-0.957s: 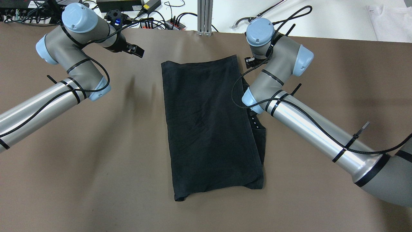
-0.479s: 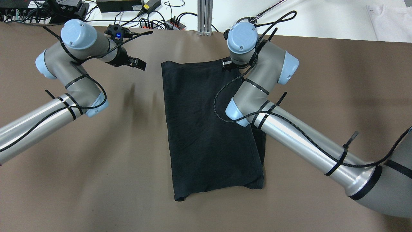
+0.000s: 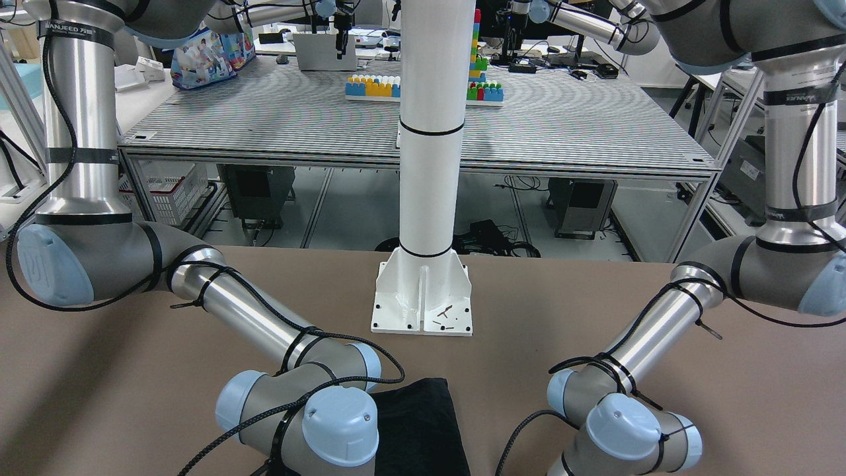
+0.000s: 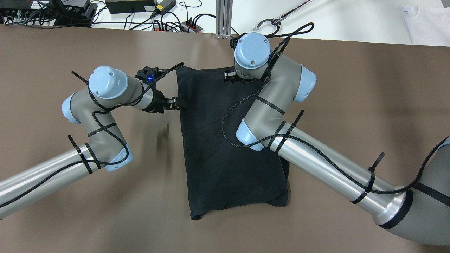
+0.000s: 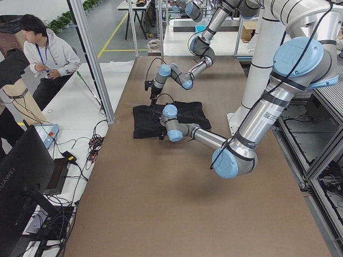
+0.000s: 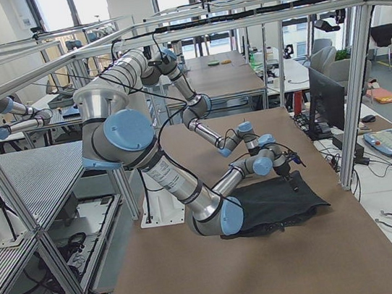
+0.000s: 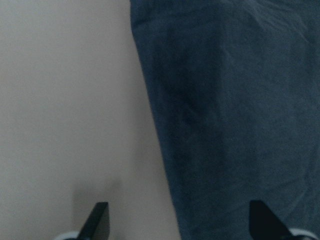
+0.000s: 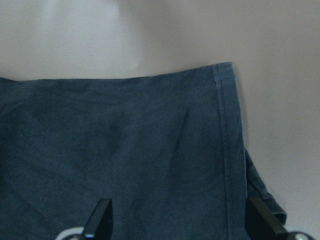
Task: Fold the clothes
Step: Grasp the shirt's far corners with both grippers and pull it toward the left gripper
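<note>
A: Where's the garment (image 4: 225,147)?

B: Flat on the brown counter (image 4: 70,218), about midway across, its long side running away from the robot. It's black and doubled over. A lower layer peeks out along its right edge and at the near right corner.

A: And the left pincer (image 7: 180,222)?

B: Spread wide, holding nothing. It sits at the garment's left edge, toward the far end. In its wrist view one fingertip (image 7: 100,222) hangs over bare counter and the other over cloth, so the edge runs between them. Whether the tips touch down, I can't tell.

A: The right pincer (image 8: 180,220)?

B: Also parted and empty, over the garment's far end near the right corner. Its wrist view shows the stitched hem (image 8: 223,130) running between the tips, closer to the right-hand one. From overhead the wrist hides most of it, and the forearm (image 4: 316,158) crosses above the garment's right side.

A: Anything else?

B: A white pillar (image 3: 429,165) bolted to the counter on the robot's side, with bare counter between its base plate (image 3: 423,304) and the garment. Cables (image 4: 168,24) lie past the counter's far edge.
</note>
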Motion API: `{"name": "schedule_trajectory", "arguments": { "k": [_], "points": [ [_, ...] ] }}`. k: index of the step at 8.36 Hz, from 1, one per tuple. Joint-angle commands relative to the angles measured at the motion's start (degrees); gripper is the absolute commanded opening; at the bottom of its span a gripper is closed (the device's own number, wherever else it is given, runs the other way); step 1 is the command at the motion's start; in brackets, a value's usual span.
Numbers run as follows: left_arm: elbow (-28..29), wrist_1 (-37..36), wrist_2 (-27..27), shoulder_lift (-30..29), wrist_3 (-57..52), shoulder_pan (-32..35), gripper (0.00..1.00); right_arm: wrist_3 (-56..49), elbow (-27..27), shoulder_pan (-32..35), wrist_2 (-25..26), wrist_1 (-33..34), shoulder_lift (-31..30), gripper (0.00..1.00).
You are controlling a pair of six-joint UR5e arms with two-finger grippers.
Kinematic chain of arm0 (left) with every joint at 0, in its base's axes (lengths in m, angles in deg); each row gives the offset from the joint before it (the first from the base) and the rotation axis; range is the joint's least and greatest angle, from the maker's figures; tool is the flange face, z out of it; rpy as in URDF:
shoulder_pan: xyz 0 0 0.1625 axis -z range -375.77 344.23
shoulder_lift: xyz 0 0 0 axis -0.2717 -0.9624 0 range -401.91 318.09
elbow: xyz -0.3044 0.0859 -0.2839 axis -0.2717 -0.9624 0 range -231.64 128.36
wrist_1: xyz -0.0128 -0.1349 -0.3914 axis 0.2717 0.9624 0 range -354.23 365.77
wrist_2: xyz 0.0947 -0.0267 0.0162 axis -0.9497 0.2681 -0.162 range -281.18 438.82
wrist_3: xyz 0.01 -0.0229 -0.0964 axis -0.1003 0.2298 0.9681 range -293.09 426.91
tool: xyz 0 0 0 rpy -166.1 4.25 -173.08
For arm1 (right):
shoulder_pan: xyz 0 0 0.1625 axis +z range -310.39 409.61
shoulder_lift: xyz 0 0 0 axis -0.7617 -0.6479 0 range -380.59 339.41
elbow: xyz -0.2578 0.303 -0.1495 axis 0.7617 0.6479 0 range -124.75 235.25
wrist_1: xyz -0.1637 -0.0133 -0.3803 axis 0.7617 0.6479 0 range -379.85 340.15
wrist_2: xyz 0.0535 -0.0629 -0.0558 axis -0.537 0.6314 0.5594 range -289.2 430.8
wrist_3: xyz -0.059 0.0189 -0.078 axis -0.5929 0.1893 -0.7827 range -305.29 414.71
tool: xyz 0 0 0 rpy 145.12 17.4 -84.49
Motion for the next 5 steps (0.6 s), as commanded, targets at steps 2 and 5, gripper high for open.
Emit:
{"name": "schedule_trajectory", "arguments": {
  "k": [2,5],
  "points": [
    [-2.16,-0.09,-3.77,1.22,6.46,-5.11,0.92,1.93,-0.74,0.31,-2.31,-4.91,-2.51,0.94],
    [-2.42,-0.09,-4.22,1.13,6.46,-6.44,0.62,-2.92,-3.64,0.92,-3.19,-7.29,-7.88,0.94]
  ]
}}
